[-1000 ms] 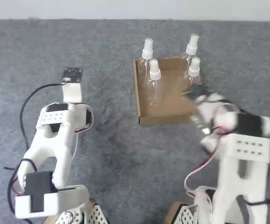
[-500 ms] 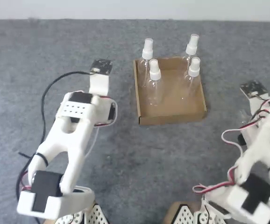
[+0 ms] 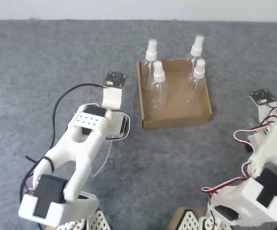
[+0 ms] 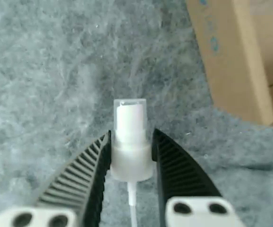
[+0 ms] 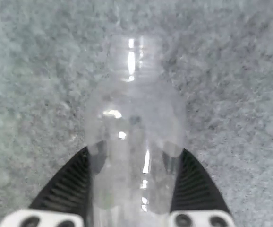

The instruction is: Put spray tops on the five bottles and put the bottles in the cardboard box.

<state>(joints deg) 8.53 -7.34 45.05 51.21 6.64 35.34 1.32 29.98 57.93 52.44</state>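
Nearest, the left gripper is closed narrowly on a white plastic spray top. Its ribbed jaws press on the round collar, and the thin dip tube trails back between them. The top looks small, hard and very light, and the collar seems the right place to hold it. The tube is slender and will probably flex, so it needs to be lined up before it enters anything.

The right gripper clamps a clear plastic bottle around its body, below the shoulder. The open threaded neck points away, over the grey felt-covered counter. The bottle is empty, so it should be light. Its glossy wall looks slick and thin enough to dent under a hard squeeze. Gripping the body leaves the neck free for the top.

Farther off stands the brown cardboard box, just beside the left arm and apart from the right. Four capped clear bottles stand upright in it, the rear pair right at its back wall.
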